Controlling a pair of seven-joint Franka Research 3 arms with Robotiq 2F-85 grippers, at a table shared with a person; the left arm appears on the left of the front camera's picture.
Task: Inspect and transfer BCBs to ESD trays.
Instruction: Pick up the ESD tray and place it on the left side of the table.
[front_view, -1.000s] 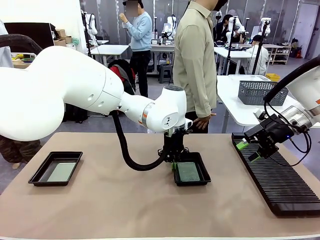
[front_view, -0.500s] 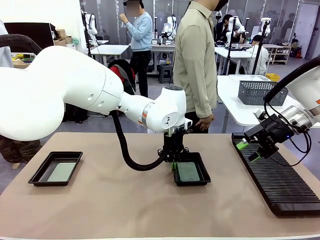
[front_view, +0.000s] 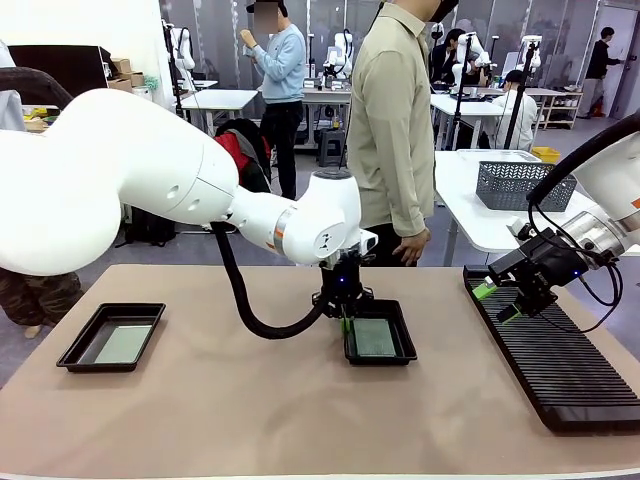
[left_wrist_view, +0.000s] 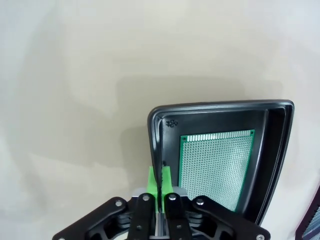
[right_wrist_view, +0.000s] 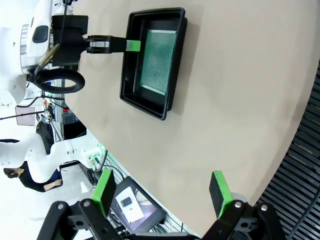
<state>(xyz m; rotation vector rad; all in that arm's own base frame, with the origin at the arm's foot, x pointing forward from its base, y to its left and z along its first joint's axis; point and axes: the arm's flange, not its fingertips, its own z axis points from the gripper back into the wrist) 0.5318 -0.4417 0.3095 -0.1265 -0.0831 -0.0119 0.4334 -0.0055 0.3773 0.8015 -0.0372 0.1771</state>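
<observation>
Your tabletop (front_view: 250, 420) is a broad tan surface, and a person in a beige shirt (front_view: 390, 130) stands at its far edge, one hand hanging down near the table's edge. Along the right side of the tabletop lies a long black ribbed rack (front_view: 560, 370).

Your left arm reaches across the middle from the picture's left. Its left gripper (front_view: 343, 318) points down at the near-left rim of the central ESD tray (front_view: 379, 357), and in the left wrist view you see its fingers (left_wrist_view: 165, 181) pressed together on that tray wall, one green pad on each side of the rim. The tray sits flat on the tabletop. Inside it lies a green BCB (front_view: 376, 338), flat on the tray floor, its perforated grid clear in the left wrist view.

Your right gripper (front_view: 497, 303) hovers over the far end of the ribbed rack, its fingers (right_wrist_view: 220, 192) spread wide apart with nothing between them.

Well apart, near the left edge of the tabletop, you have the second ESD tray (front_view: 80, 350). A pale grey-green BCB (front_view: 124, 344) rests flat inside it.
</observation>
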